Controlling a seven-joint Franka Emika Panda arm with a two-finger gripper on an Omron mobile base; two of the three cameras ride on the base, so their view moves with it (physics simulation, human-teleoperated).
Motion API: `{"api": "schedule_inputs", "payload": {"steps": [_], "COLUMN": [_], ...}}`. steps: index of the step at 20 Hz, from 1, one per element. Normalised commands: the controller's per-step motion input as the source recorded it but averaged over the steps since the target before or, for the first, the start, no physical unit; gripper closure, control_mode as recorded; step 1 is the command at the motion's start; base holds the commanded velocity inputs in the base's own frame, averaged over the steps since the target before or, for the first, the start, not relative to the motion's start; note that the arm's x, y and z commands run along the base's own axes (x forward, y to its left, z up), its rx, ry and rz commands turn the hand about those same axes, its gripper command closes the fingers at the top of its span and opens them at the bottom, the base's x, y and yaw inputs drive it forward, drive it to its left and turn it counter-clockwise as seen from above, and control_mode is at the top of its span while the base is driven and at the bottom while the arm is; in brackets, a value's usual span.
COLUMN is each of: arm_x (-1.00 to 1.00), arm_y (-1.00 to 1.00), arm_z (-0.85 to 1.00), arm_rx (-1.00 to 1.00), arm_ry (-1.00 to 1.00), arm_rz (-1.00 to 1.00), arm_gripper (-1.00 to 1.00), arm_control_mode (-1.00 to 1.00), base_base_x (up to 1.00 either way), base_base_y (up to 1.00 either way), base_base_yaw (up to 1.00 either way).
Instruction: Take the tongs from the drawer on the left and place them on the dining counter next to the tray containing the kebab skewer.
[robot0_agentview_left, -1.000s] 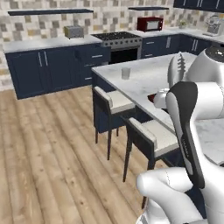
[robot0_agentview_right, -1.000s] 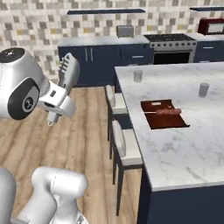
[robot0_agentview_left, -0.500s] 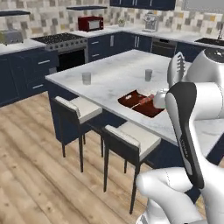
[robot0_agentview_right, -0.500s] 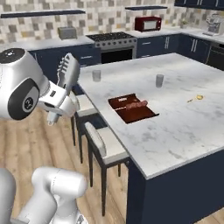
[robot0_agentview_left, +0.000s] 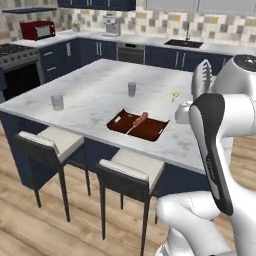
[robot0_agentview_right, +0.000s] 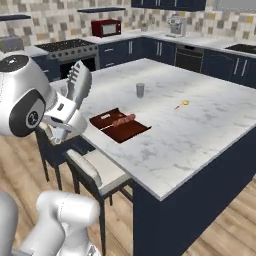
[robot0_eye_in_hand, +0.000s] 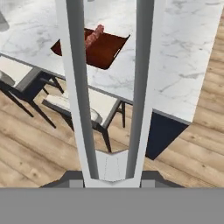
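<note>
Tongs carried upright toward the island

The fingers, partly closed, clamp the slim silvery-grey metal tongs (robot0_eye_in_hand: 109, 92) at their hinge, arms upward to clear the stools; the dark reddish-brown rectangular tray (robot0_agentview_left: 138, 126) with its skewer waits near the white marble surface's (robot0_agentview_right: 200, 125) near edge.

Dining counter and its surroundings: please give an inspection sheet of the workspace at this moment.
Surface: dining counter, white veined marble.
Job's things: tray near the stool-side edge; kebab skewer lying in it; tongs held upright in the gripper, off the counter.
Clutter: two grey cups; small yellow object beyond the tray.
Grippers: shut on the tongs at their joined end.
Cables: nothing seen.
Surroundings: two stools at the counter edge; wooden floor; red microwave.
</note>
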Motion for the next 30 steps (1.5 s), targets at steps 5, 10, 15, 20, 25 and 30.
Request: {"api": "schedule_inputs", "payload": {"steps": [5,10,15,20,25,30], "arm_x": [0.0,0.0,0.0,0.0,0.0,0.0], "arm_y": [0.0,0.0,0.0,0.0,0.0,0.0], "arm_z": [0.0,0.0,0.0,0.0,0.0,0.0], "arm_rx": [0.0,0.0,0.0,0.0,0.0,0.0], "arm_ry": [0.0,0.0,0.0,0.0,0.0,0.0], "arm_rz": [0.0,0.0,0.0,0.0,0.0,0.0], "arm_gripper": [1.0,1.0,1.0,1.0,1.0,1.0], "arm_control_mode": [1.0,1.0,1.0,1.0,1.0,1.0], "base_base_x": [0.23,0.04,0.1,0.05,0.3,0.47], "base_base_y": [0.25,0.35,0.63,0.69,0.23,0.0], "base_base_yaw": [-0.45,-0.41,-0.31,-0.24,-0.24,-0.23]}}
